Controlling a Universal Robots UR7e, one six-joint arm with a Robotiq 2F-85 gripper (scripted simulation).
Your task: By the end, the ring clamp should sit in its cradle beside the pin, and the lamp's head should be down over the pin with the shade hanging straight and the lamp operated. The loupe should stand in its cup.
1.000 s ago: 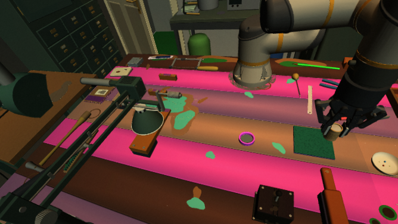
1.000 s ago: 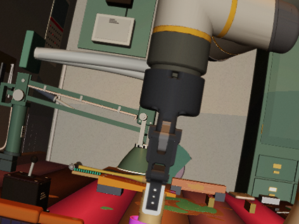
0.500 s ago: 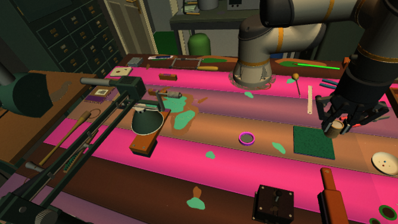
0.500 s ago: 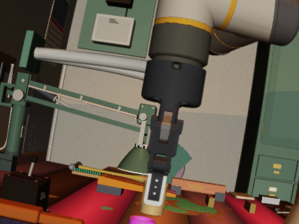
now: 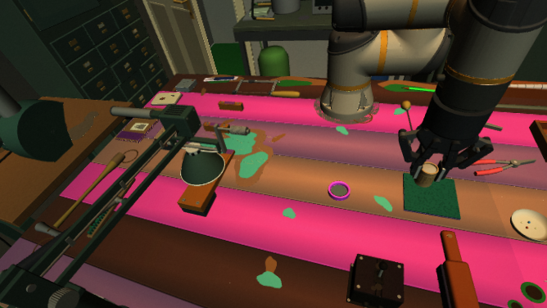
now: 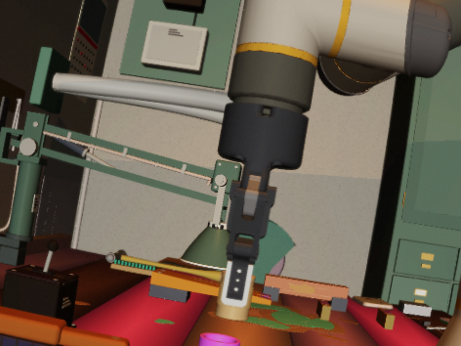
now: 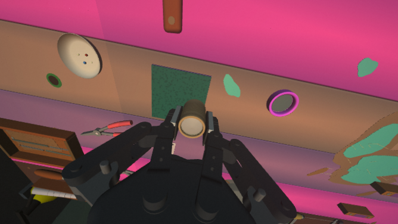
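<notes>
On the right of the bench the loupe (image 5: 426, 174) (image 7: 192, 119) (image 6: 234, 305), a short tan cylinder, is held in my closed gripper (image 5: 428, 173) (image 7: 191, 125) (image 6: 235, 292) over the back-left corner of a dark green mat (image 5: 430, 195) (image 7: 178, 89). The magenta-rimmed cup (image 5: 339, 190) (image 7: 283, 102) (image 6: 218, 339) stands empty to the left of the mat. Further left the lamp's green shade (image 5: 202, 166) (image 6: 207, 247) hangs tilted from its long arm above an orange block (image 5: 203, 186). The ring clamp (image 5: 235, 130) lies just behind the shade.
A cream dish (image 5: 529, 224) (image 7: 79, 55) sits right of the mat, with red-handled pliers (image 5: 500, 166) behind it. A black switch box (image 5: 376, 280) and a brown handle (image 5: 457, 268) lie at the near edge. The arm's base (image 5: 348, 100) stands behind the cup.
</notes>
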